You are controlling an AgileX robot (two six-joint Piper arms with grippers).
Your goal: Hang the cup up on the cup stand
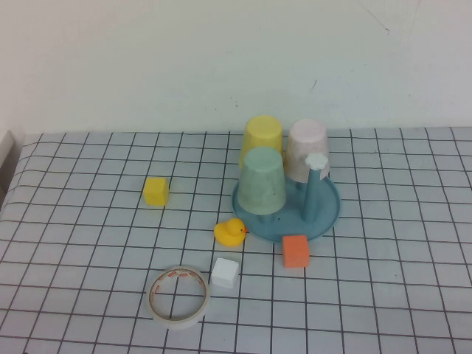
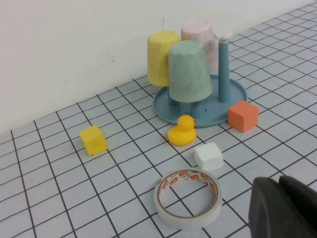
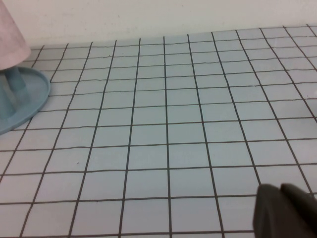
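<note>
Since the mint-green cup [image 1: 262, 181] already sits upside down over a peg of the blue cup stand [image 1: 327, 216], centre-right of the high view, the hang looks done or about done. The yellow cup [image 1: 263, 136] and pale pink cup [image 1: 307, 148] sit inverted the same way behind it; one peg with a white flower cap [image 1: 317, 161] is bare, right of the mint cup. Mouth-down on a peg is presumably for draining and so the cups can't roll.

Left gripper [image 2: 282, 208] shows only as a dark tip in the lower right of the left wrist view, fingers together, holding nothing, well back from the stand. Right gripper [image 3: 287, 210], lower right of the right wrist view, is likewise closed and empty, over bare grid cloth.

Clutter in front of the stand: rubber duck [image 1: 230, 232], orange block [image 1: 295, 251], white block [image 1: 224, 273], yellow block [image 1: 155, 191], tape roll [image 1: 179, 296].

The tape roll's inner core has red print, too small to read. No other writing visible.
</note>
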